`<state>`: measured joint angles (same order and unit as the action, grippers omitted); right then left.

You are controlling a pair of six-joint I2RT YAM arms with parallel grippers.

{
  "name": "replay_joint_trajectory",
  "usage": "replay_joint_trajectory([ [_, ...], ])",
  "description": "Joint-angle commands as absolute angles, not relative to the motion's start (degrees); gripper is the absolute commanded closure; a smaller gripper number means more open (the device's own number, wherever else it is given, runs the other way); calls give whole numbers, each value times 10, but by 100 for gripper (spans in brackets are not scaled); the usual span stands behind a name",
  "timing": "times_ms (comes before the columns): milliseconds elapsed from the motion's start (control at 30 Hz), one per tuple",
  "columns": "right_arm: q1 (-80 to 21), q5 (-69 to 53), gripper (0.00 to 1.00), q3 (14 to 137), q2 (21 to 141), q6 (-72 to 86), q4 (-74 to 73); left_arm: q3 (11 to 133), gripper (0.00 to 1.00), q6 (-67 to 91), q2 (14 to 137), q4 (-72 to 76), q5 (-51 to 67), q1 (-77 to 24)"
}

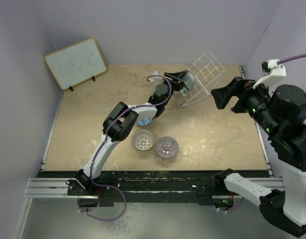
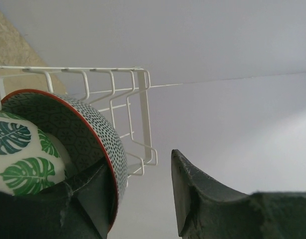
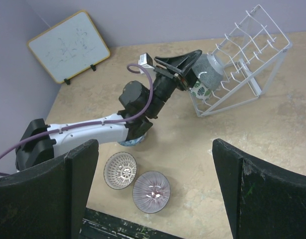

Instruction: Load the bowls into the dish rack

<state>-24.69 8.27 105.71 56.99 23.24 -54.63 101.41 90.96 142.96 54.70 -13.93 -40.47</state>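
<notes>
Left gripper: 1 | dish rack: 1, bowls 2 | table: bowls 3

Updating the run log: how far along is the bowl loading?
Done: the green-and-white bowl stands in the dish rack. In hand: the grey bowl beside it, its rim inside the open left pincer. Left: blue bowl, lattice bowl and purple bowl on the table. The right pincer is open, holding nothing.

The dish rack is smooth white-coated wire, the leaf-patterned bowl and dotted bowl are glossy glazed ceramic, the tabletop looks matt and stone-mottled, and the whiteboard is wood-framed.
</notes>
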Motion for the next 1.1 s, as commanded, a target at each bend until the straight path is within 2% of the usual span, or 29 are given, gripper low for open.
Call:
replay_joint_trajectory([
  [0, -245, 91, 2, 1056, 572, 218, -535, 1012, 49, 918, 1370, 531, -147, -399],
  [233, -245, 90, 2, 1056, 570, 219, -535, 1001, 38, 917, 1338, 465, -153, -399],
  [567, -244, 86, 2, 1053, 567, 221, -533, 1000, 0, 905, 1306, 377, -146, -393],
  [1067, -244, 78, 2, 1047, 564, 224, -527, 1030, 1, 862, 1276, 209, -113, -378],
])
